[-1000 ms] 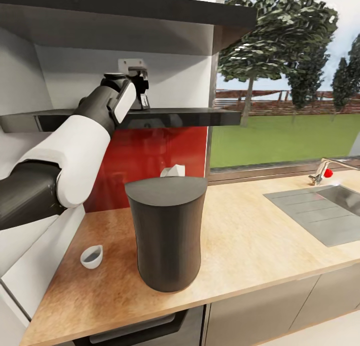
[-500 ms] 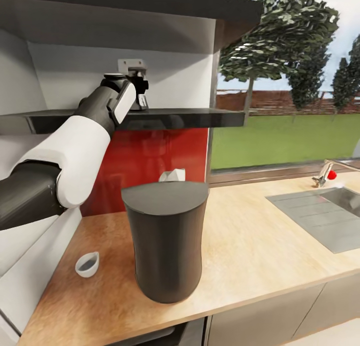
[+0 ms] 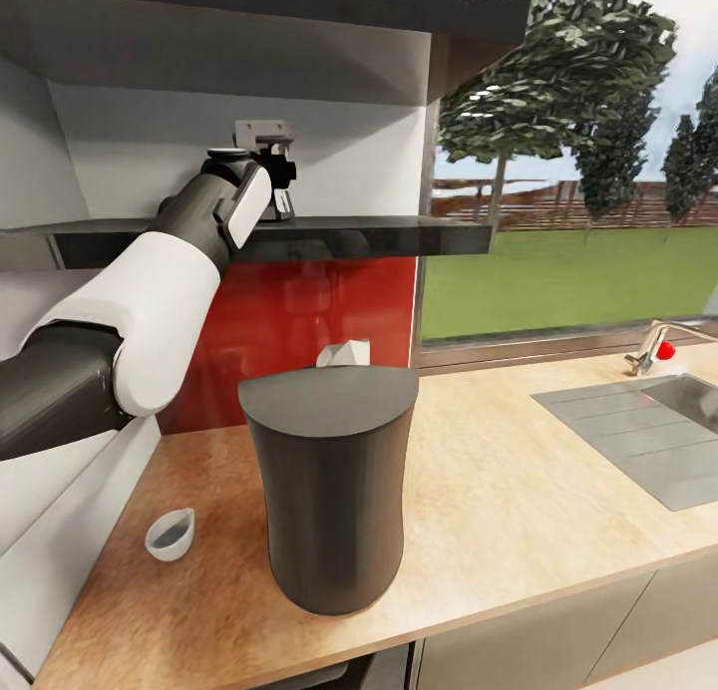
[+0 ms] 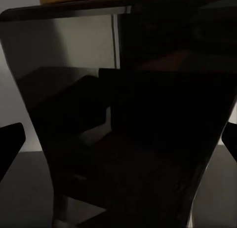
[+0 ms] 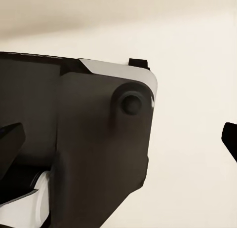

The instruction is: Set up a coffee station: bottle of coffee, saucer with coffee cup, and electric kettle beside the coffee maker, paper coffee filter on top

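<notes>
My left arm reaches up to the kitchen shelf (image 3: 379, 236), and my left gripper (image 3: 277, 176) is at the bottle of coffee (image 3: 285, 202). In the left wrist view the dark bottle of coffee (image 4: 128, 154) with its gold lid stands between the spread fingertips (image 4: 10, 144) of the open left gripper (image 4: 121, 139). The coffee maker (image 3: 329, 491) stands on the countertop (image 3: 499, 491). The paper coffee filter (image 3: 345, 353) peeks out behind it. The coffee cup (image 3: 170, 533) sits to its left. My right gripper (image 5: 121, 141) is open with nothing between its fingers.
A steel sink (image 3: 648, 431) with a faucet (image 3: 653, 346) lies at the right of the countertop. A red backsplash (image 3: 299, 321) and a window back the counter. A cabinet underside (image 3: 249, 52) hangs low over the shelf. A dark part of my own body (image 5: 89, 154) sits before the right gripper.
The head camera has shifted a little, so the counter things sit slightly lower and further left. My left arm stays at the shelf with the gripper around the bottle.
</notes>
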